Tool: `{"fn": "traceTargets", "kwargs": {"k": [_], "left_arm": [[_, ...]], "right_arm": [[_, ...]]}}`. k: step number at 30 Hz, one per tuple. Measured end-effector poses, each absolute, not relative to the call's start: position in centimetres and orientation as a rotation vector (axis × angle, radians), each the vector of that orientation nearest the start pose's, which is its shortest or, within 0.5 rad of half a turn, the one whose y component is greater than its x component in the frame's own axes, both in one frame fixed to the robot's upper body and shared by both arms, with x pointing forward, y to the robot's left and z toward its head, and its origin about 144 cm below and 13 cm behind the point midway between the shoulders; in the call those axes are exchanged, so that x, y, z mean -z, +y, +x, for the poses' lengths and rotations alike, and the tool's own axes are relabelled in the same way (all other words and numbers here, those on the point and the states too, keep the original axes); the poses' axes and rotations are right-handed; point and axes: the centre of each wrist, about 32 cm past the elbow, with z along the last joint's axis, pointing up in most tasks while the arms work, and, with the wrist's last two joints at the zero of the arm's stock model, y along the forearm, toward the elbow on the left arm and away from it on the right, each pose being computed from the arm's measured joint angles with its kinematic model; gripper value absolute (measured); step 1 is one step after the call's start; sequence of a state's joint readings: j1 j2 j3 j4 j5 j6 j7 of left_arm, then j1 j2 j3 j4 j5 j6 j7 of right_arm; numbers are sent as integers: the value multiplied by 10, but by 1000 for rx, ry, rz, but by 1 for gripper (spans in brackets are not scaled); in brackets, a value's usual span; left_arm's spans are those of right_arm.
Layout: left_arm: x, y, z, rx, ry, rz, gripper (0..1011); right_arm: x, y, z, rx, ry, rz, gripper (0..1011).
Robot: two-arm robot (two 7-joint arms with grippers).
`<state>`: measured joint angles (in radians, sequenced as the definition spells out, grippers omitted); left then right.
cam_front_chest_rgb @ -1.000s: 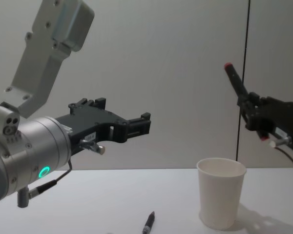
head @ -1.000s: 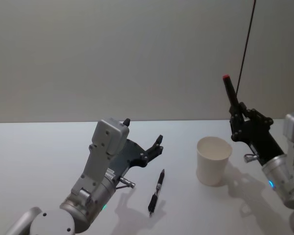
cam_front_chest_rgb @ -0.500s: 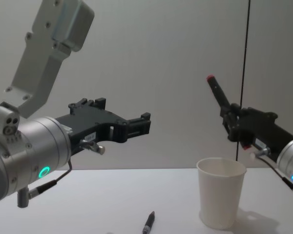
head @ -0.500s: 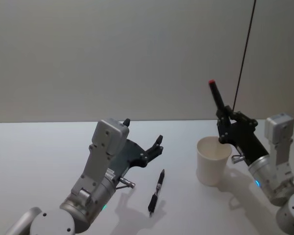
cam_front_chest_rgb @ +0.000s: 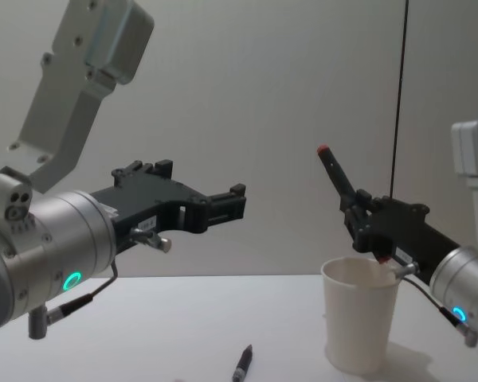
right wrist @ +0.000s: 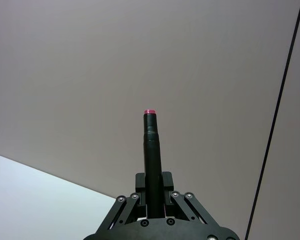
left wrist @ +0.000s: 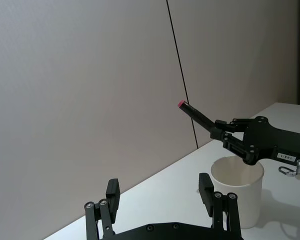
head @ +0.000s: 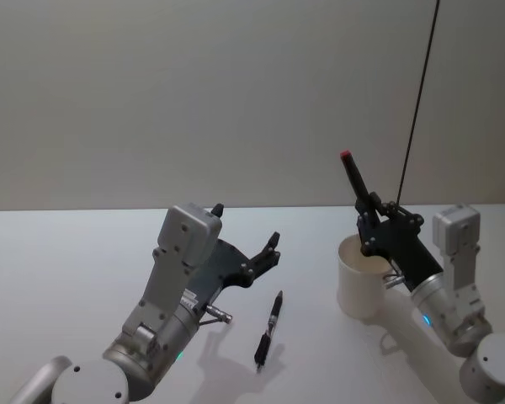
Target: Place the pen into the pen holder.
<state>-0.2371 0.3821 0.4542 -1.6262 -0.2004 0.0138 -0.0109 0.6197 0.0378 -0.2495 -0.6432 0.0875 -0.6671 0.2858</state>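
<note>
Pen holder point(head: 353, 290) on white table point(head: 67, 269); plain grey wall point(head: 194, 101) behind.

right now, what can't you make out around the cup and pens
- Red-capped pen: lower end hidden in head view by the right tool; whether it's inside the pen holder is unclear.
- Holder's floor: hidden in chest view by its wall.
- Table pen, near the open left tool: cut off by chest view's bottom edge.

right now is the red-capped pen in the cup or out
Mostly out: right gripper clamps the red-capped pen tilted over the cup; whether its tip dips inside, cannot tell.
</note>
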Motion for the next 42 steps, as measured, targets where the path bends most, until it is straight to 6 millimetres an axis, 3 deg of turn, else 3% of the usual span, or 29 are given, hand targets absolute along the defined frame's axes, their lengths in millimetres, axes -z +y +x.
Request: {"fn": "traceTargets", "kwargs": {"k": [14,30,33,34,42], "left_arm": [[-1204,198,492,-1124,-268,61,1004],[-1204,198,492,-1124,-268,61,1004],[-1204,198,492,-1124,-268,61,1004],[-1204,198,492,-1124,-268,61,1004],[-1204,198,492,-1124,-268,61,1004]], "right_arm": [[-1097,-196,609,1090,-326,150,200],[-1093,-195,610,1083,-319,145,729],[-1092,-195,609,1082,-318,145,782],[-1092,-195,609,1082,-317,145,848],[-1093,-194,610,1082,-316,149,1001]]}}
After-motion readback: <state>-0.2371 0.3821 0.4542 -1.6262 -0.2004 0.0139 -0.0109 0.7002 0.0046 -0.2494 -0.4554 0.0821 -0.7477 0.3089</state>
